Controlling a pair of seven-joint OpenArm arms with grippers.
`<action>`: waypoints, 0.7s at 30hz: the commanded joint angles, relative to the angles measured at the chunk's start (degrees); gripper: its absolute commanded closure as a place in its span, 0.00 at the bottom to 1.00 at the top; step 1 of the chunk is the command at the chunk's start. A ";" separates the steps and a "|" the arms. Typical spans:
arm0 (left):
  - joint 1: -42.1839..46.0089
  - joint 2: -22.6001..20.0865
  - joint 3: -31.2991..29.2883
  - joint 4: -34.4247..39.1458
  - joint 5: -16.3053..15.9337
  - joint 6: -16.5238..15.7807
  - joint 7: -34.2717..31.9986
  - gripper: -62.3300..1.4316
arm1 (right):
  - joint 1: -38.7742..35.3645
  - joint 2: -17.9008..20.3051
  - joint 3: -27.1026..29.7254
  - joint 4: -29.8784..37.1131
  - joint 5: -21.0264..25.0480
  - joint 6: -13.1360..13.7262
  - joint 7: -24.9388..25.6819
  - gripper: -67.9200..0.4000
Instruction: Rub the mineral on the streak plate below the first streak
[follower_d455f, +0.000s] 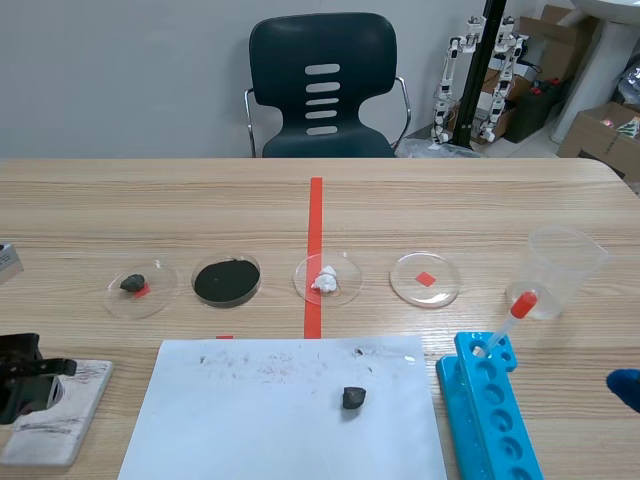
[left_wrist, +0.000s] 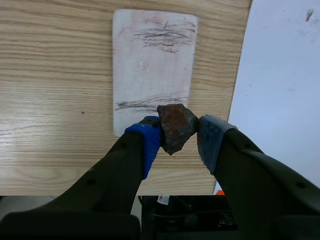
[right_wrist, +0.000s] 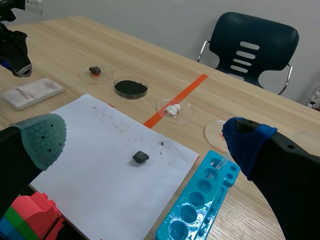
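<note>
While a rusty-brown mineral lump (left_wrist: 175, 126) is pinched by the left gripper (left_wrist: 179, 138) at the white rectangular streak plate (left_wrist: 150, 65), the right gripper (right_wrist: 143, 132) is spread wide.

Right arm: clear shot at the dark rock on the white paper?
Probably yes: right gripper is open, the rock lies alone on the paper ahead of it, blue rack off to one side.

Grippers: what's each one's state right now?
Left gripper: shut on the mineral.
Right gripper: open, holding nothing.
</note>
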 joint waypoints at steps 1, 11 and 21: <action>-1.16 -0.35 0.17 -0.68 -0.35 0.52 0.48 0.82 | 0.22 0.26 0.17 1.14 0.17 0.00 1.01 0.00; -5.20 -0.63 2.86 -6.01 -0.35 0.46 2.64 0.82 | 0.22 0.26 0.17 1.14 0.17 0.00 1.01 0.00; -9.49 -0.59 5.53 -12.41 -0.31 0.17 3.17 0.82 | 0.22 0.26 0.17 1.14 0.17 0.00 1.01 0.00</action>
